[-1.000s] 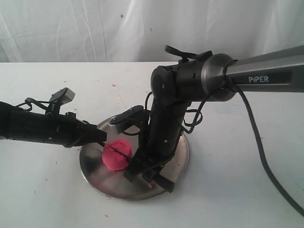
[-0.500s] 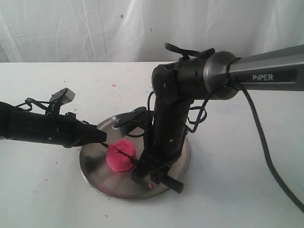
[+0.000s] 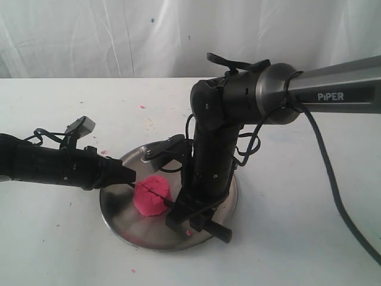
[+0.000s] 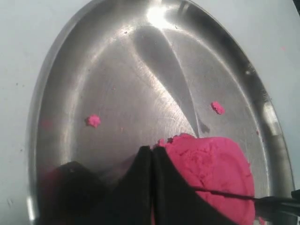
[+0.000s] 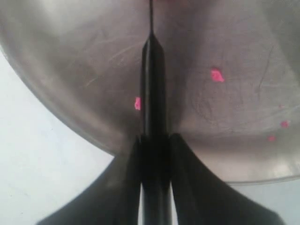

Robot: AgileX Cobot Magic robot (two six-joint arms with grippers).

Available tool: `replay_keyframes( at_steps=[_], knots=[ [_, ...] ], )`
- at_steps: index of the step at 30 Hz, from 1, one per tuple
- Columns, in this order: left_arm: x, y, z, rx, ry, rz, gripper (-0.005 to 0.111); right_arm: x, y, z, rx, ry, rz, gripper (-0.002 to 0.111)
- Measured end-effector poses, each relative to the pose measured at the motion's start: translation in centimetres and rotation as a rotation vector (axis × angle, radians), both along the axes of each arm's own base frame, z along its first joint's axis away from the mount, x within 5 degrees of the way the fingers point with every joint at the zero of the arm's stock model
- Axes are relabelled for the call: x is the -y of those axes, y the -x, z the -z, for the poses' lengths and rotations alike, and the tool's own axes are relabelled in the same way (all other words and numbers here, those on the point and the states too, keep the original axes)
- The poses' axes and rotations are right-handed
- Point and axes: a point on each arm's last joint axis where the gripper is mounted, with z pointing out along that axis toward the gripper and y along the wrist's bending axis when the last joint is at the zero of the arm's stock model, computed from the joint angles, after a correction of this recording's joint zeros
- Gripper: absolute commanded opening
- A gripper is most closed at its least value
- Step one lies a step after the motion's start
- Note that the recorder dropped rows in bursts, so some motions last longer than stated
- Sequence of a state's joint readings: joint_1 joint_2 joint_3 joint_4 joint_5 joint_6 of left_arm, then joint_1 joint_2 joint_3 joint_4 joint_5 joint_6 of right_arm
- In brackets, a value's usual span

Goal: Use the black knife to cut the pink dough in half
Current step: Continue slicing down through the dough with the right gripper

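White table [image 3: 309, 238] holds a steel plate [image 3: 119, 214] with the dough [image 3: 152, 195]. Right gripper [image 3: 189, 219] bends down, pinching the knife [image 5: 153, 89]. Left gripper [image 4: 152, 157], fingers pressed together, maybe touches the dough. The wrist and exterior views show crumbs [image 4: 93, 120].

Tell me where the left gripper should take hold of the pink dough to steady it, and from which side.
Grip the pink dough low on its rounded flank, on the half facing the left gripper, coming from the left side of the steel plate. The black knife lies across the top with the right gripper opposite, so the top and far side are taken.
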State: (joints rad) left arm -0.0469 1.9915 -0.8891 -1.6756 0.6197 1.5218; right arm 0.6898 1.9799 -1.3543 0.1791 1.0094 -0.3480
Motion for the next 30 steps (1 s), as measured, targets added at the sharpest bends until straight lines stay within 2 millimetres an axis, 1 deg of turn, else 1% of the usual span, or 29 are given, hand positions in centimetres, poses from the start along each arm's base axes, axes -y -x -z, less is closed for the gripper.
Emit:
replay_keyframes(
  at_steps=[6,23,30],
  knots=[
    [0.0,0.0,0.1,-0.002,-0.004,0.007,0.000,0.1,0.1,-0.5,0.004,-0.004,0.002,0.000],
    [0.1,0.1,0.1,0.000,-0.003,0.021,0.000,0.1,0.2,-0.5,-0.007,0.003,0.003,0.000],
    [0.1,0.2,0.0,0.001,0.004,0.025,0.000,0.1,0.1,0.8,-0.035,0.027,0.003,0.000]
  ],
)
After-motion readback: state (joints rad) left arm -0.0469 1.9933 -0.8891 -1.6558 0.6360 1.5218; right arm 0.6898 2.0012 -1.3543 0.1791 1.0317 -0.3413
